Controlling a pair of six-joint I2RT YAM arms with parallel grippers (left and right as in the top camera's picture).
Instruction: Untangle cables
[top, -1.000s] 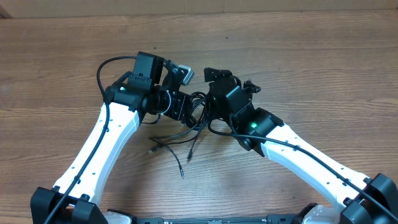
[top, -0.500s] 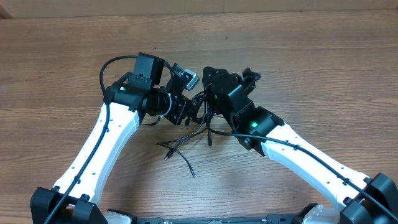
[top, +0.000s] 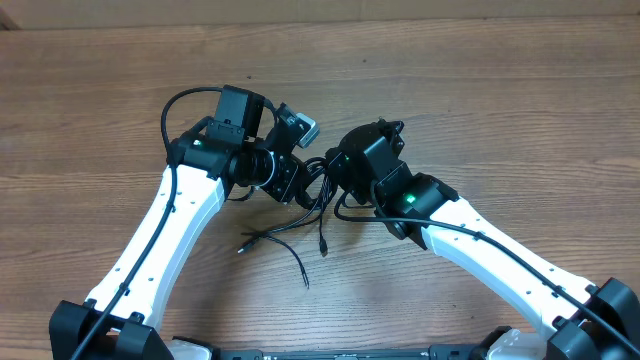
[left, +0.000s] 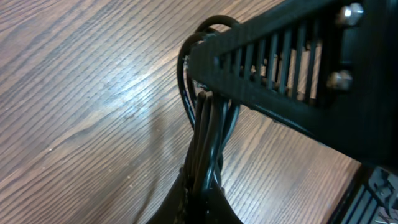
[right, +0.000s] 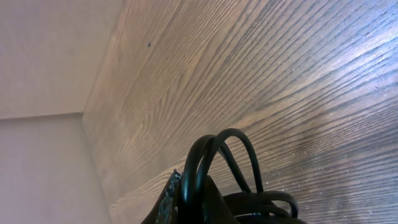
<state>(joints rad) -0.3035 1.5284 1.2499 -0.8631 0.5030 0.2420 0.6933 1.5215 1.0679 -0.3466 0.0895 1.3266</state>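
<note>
Over the wooden table (top: 520, 90), two arms lean inward, elbows out, and meet at centre. The left gripper (top: 298, 186) and right gripper (top: 335, 172) sit close together, both at one knot of cables (top: 322, 225). Three loose ends trail toward the near edge. How many cords make up the knot cannot be told.

From the left wrist, the left gripper (left: 200, 190) has its fingers pressed together on a sheaf of about four strands (left: 202, 124), held above the tabletop.

From the right wrist, the right gripper (right: 189, 202) pinches the cables (right: 194, 163). Two loops arch up from its fingers, clear of the table.
</note>
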